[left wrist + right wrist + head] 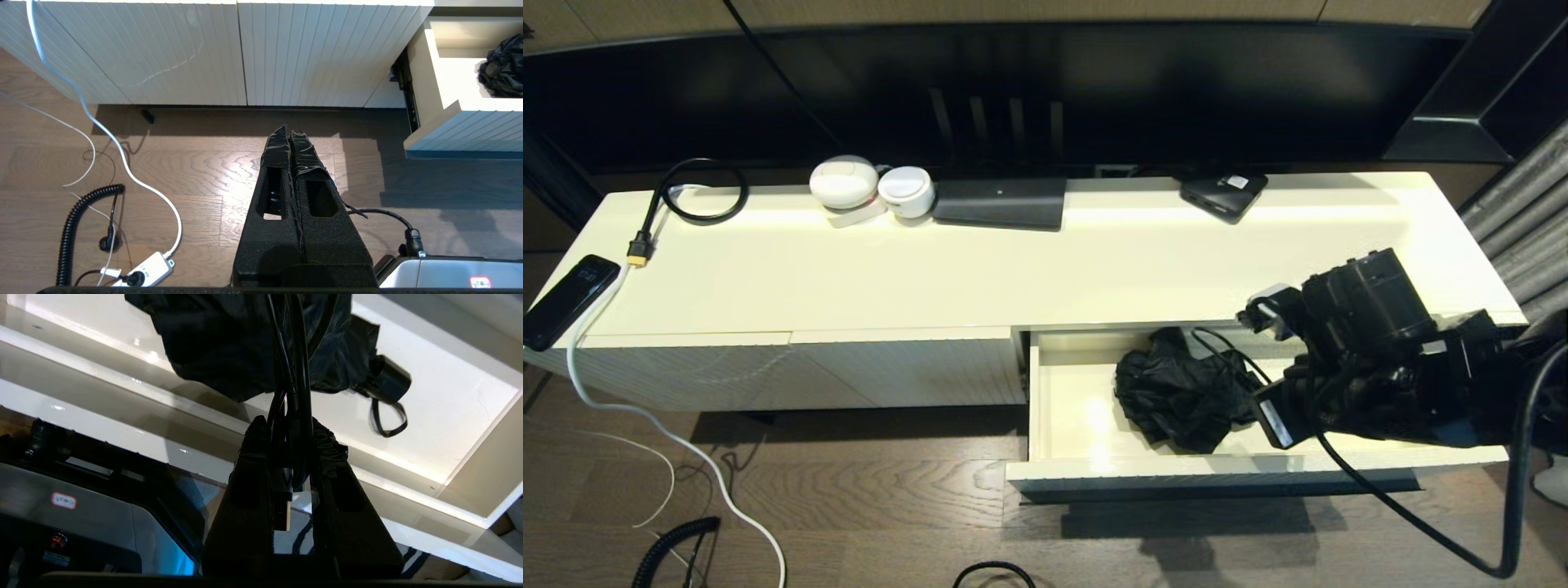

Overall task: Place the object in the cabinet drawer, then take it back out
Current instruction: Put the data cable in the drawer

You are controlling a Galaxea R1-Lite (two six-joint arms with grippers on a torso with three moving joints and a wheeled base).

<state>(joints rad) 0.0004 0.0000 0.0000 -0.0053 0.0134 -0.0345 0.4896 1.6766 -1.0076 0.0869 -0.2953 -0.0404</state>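
Wood-grain flooring runs under a long cream cabinet [1045, 261] set against a dark wall. At the far nine o'clock end of its top lies a black phone [565, 300], with a white cable [645, 420] trailing from beside it down to the floor. Toward eleven o'clock a black cable loop [698, 189] rests on the top, then two white round devices [870, 188], a flat dark box [1001, 202] near twelve, and a small black device [1223, 194] toward one o'clock.

Below the cabinet's fluted front panels [241, 53], the left gripper [289, 132] hangs over the floor, its fingers pressed together and holding nothing. A coiled black cord [69, 228] and a white power strip [149, 267] lie on the floor on its outer side.

At about four o'clock the cabinet drawer [1086, 469] stands pulled out. A crumpled black folding umbrella [1180, 392] lies inside it on the smooth cream floor, roughly mid-drawer, its handle and wrist strap [388, 400] resting on the drawer bottom. The right gripper [288, 435] reaches into the drawer from the three o'clock side, its fingers closed around a bundle of black cable [292, 375] that runs up against the umbrella's fabric.
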